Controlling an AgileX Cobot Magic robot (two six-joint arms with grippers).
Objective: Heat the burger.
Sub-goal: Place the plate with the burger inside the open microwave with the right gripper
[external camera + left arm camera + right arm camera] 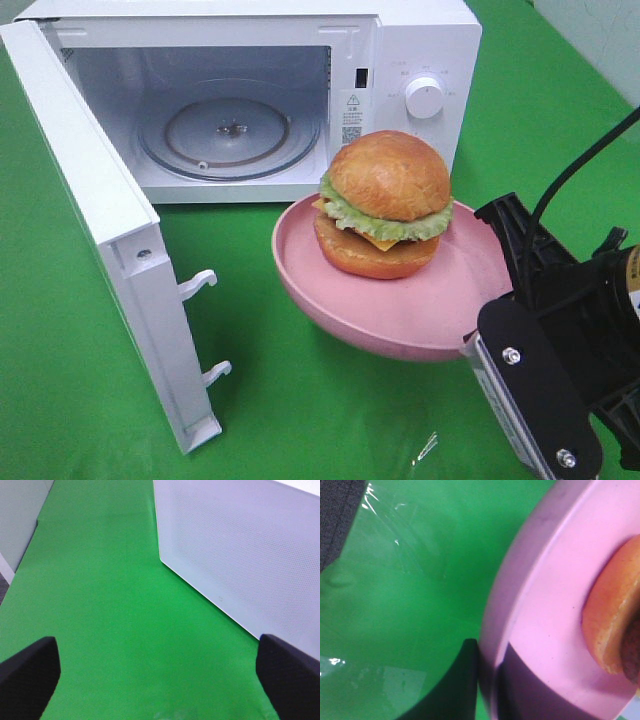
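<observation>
The burger (388,205), with a brown bun, green lettuce and orange filling, sits on a round pink plate (400,320). My right gripper (472,345) is shut on the plate's near right rim and holds it above the green table, in front of the open microwave (420,50). In the right wrist view the gripper (490,680) pinches the plate's rim (545,605), with the burger's bottom bun (612,620) beside it. My left gripper (160,680) is open and empty over the green cloth. It does not show in the exterior view.
The microwave's door (110,240) stands wide open to the left, with its latches pointing out. The glass turntable (230,135) lies inside the cavity. The control knob (424,97) is on the right panel. In the left wrist view the door's outer face (240,545) is close by.
</observation>
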